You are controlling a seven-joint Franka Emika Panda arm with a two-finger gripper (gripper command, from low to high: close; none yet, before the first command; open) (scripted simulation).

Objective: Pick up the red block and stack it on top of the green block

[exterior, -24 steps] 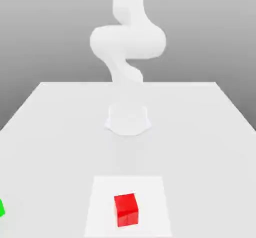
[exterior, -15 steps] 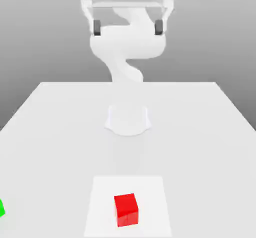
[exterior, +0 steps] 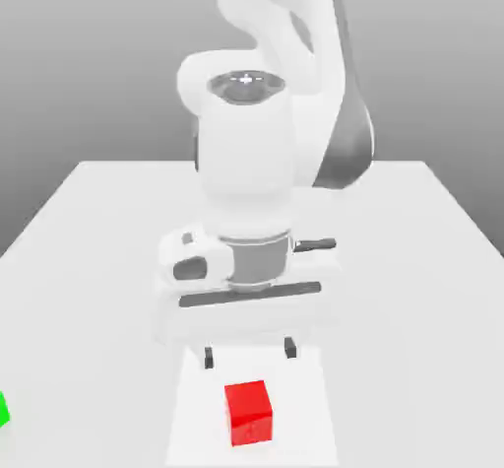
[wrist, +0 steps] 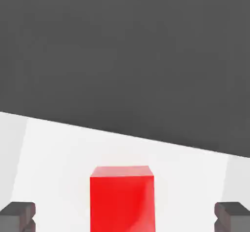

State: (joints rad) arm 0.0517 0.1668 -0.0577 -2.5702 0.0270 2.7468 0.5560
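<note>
The small glossy bright red cube (exterior: 248, 412) (wrist: 122, 198) has plain faces, lit paler on top. It sits on a whiter square patch (exterior: 192, 407) of the light grey table (exterior: 98, 239). The white robot arm (exterior: 251, 151) carries dark grey fingertips (exterior: 209, 359) (also a grey elbow panel). A plain bright green block sliver (exterior: 3, 410) shows.

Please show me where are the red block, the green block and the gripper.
red block (exterior: 248, 412), exterior view, front face.
green block (exterior: 3, 410), exterior view, sliver at left edge.
gripper (exterior: 250, 353), exterior view, midway between fingertips.
</note>
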